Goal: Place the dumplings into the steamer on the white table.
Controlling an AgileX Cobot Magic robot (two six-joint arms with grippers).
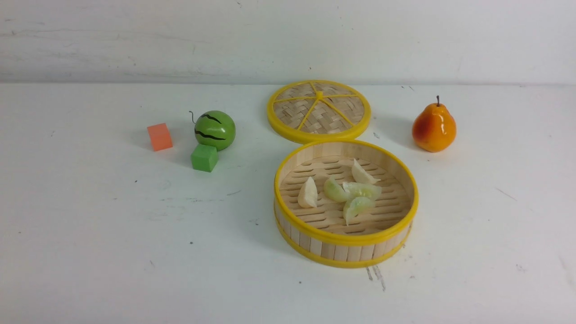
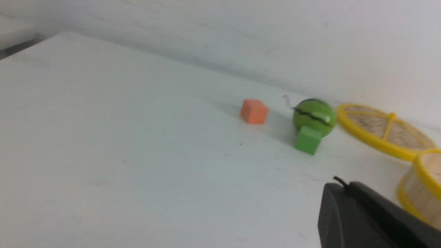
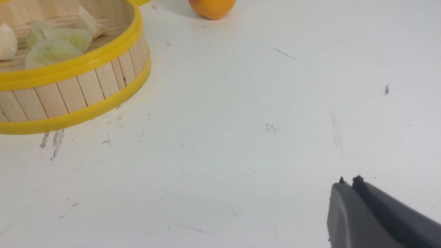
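Five dumplings in steamer on white table — left gripper, right gripper: jaws closed, empty.

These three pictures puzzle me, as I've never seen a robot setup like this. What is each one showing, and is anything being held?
They show a two-armed robot from three cameras at one moment. The wide picture looks forward from between the arms. On the white table stands an open bamboo steamer with five dumplings inside. Its lid lies flat behind it. A pear stands to the right; a toy watermelon, a green cube and an orange cube sit to the left. The other two pictures come from cameras on each wrist. The dark shape in each corner is the left end effector and the right end effector; both look closed and hold nothing.
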